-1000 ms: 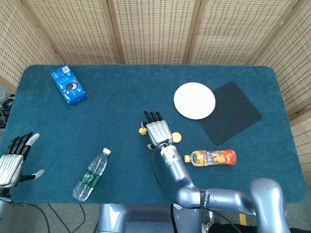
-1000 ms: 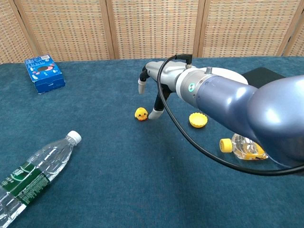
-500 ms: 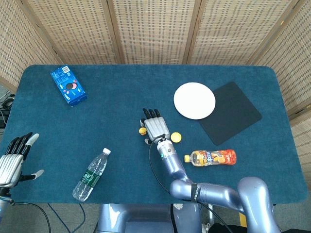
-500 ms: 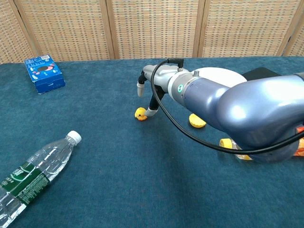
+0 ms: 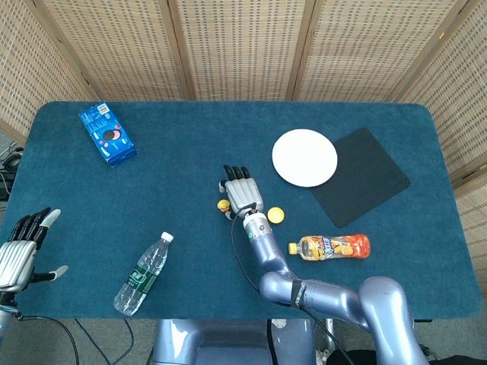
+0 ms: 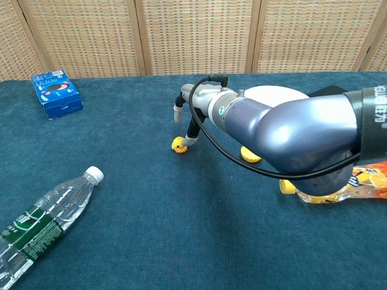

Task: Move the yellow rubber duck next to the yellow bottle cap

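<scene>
Right robot hand over table, duck touching its fingertip

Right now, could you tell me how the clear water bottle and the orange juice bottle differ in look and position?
The clear water bottle has a white cap and a green label; the orange juice bottle has a yellow cap and an orange wrapper. The water bottle looks longer than the juice bottle. The water bottle lies slanted at the table's front left, nearer the left hand; the juice bottle lies level at the front right, beside the right arm. Both lie on their sides.
</scene>
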Action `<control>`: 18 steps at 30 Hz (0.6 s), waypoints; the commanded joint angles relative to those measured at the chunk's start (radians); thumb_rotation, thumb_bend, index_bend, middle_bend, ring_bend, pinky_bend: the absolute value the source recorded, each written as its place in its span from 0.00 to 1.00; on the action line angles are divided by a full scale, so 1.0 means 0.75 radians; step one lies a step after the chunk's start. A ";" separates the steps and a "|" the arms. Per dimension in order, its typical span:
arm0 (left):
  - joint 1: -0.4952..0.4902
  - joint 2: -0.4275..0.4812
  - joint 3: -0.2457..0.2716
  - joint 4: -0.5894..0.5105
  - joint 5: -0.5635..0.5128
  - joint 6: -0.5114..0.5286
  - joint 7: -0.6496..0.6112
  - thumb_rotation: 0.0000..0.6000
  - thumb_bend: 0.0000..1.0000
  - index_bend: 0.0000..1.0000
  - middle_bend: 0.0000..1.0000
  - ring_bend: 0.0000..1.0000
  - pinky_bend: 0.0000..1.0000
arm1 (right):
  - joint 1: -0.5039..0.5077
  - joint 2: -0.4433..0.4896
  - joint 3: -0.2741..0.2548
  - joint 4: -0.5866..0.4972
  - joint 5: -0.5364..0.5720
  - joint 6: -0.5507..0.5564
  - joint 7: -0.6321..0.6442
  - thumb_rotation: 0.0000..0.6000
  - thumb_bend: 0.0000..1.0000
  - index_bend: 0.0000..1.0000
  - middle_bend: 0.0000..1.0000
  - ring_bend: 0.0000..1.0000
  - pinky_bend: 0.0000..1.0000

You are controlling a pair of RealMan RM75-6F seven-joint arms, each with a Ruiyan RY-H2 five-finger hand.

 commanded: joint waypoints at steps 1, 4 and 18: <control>-0.001 -0.001 0.000 0.001 -0.001 -0.001 0.000 1.00 0.11 0.00 0.00 0.00 0.00 | 0.012 -0.016 -0.002 0.030 0.003 -0.017 0.014 1.00 0.19 0.36 0.02 0.00 0.03; -0.001 0.000 0.000 0.001 -0.004 -0.003 -0.002 1.00 0.11 0.00 0.00 0.00 0.00 | 0.024 -0.029 -0.003 0.064 0.007 -0.036 0.023 1.00 0.19 0.36 0.02 0.00 0.03; -0.007 -0.002 0.001 0.007 -0.016 -0.022 -0.007 1.00 0.11 0.00 0.00 0.00 0.00 | 0.056 -0.086 -0.018 0.202 0.027 -0.106 0.046 1.00 0.19 0.39 0.03 0.00 0.04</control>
